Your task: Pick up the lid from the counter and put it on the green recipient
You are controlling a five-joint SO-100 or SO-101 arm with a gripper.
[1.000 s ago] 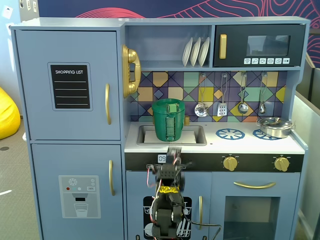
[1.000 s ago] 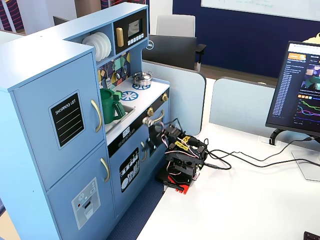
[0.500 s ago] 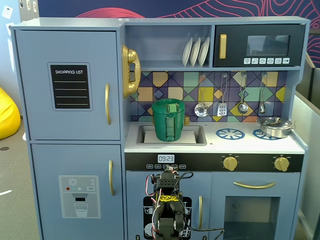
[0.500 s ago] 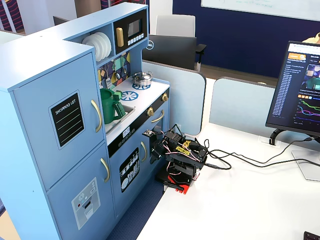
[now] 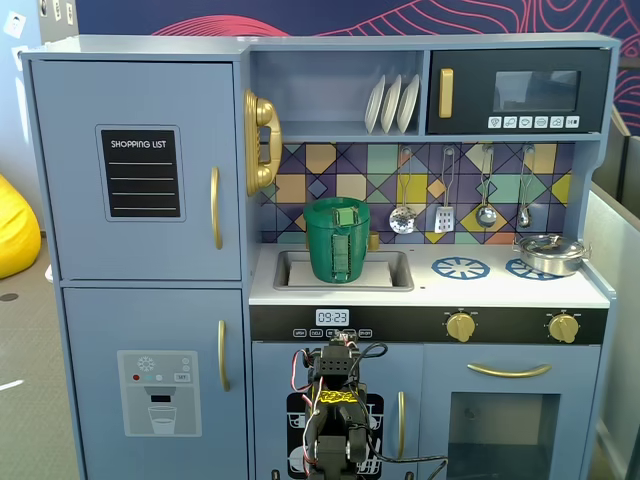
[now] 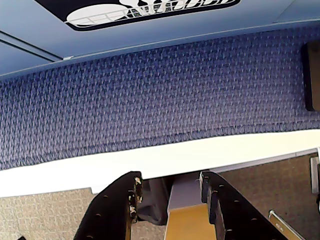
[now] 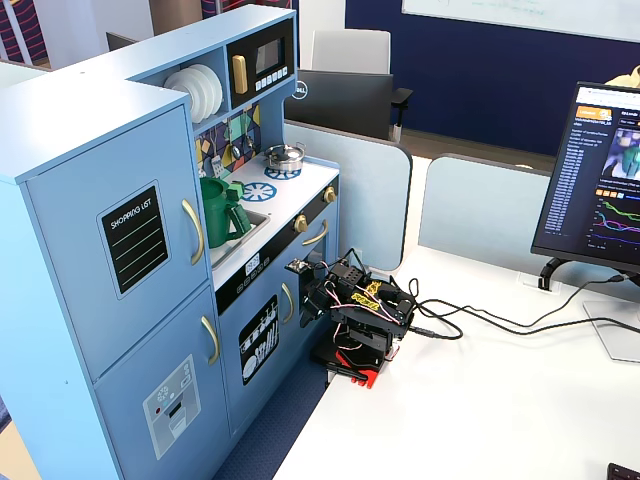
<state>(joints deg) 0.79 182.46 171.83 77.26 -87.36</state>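
The green recipient (image 5: 337,243) stands upright in the sink (image 5: 385,273) of the white counter (image 5: 500,290). The lid (image 5: 337,211) lies flat on its rim, small handle upward. From the side, in a fixed view, the recipient (image 7: 222,212) shows at the counter's left end. My arm (image 5: 336,400) is folded low in front of the kitchen's lower doors, well below the counter. In the wrist view my gripper (image 6: 170,176) is open with nothing between its black fingers (image 6: 120,205); it points down past the white table edge (image 6: 150,160) at blue carpet.
A silver metal pot (image 5: 550,252) sits on the right burner ring. Utensils (image 5: 445,200) hang on the backsplash and plates (image 5: 392,103) stand on the shelf. The arm's base (image 7: 350,365) sits on a white desk with cables (image 7: 480,320) and a monitor (image 7: 600,180).
One second ago the arm reached up to the counter's front edge; it has since dropped and folded down. Over the last half second nothing moved. The lid stays on the recipient.
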